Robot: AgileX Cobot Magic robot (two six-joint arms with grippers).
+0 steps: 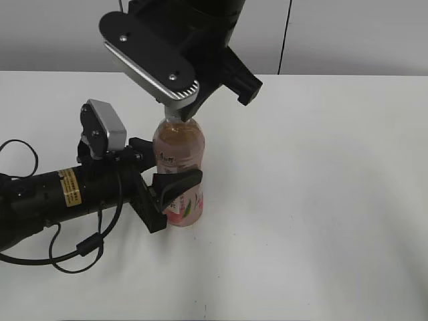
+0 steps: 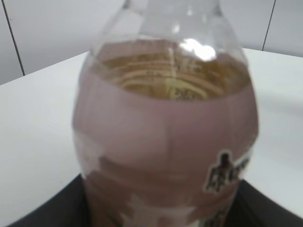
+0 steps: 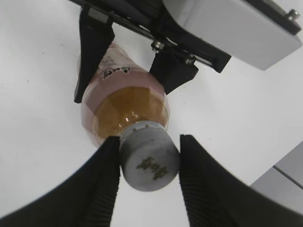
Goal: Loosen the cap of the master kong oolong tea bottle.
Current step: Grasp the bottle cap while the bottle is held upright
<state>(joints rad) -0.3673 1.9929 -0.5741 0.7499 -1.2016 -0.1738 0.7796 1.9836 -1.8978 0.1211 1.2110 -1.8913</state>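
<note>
The master kong oolong tea bottle (image 1: pixel 179 144) stands upright on the white table, filled with pinkish-amber tea. My left gripper (image 1: pixel 175 190) is shut on the bottle's labelled body from the left; the bottle (image 2: pixel 165 132) fills the left wrist view. My right gripper (image 1: pixel 178 119) comes down from above over the bottle's top and hides the cap in the exterior view. In the right wrist view the white cap (image 3: pixel 150 163), with a dark mark on top, sits between my right gripper's (image 3: pixel 149 139) two black fingers, which touch its sides. The left gripper (image 3: pixel 124 64) also shows there, round the bottle (image 3: pixel 128 101).
The left arm and its looping black cable (image 1: pixel 73 251) lie along the table's left side. The white table (image 1: pixel 321 200) stretches to the right and front. A grey wall stands behind.
</note>
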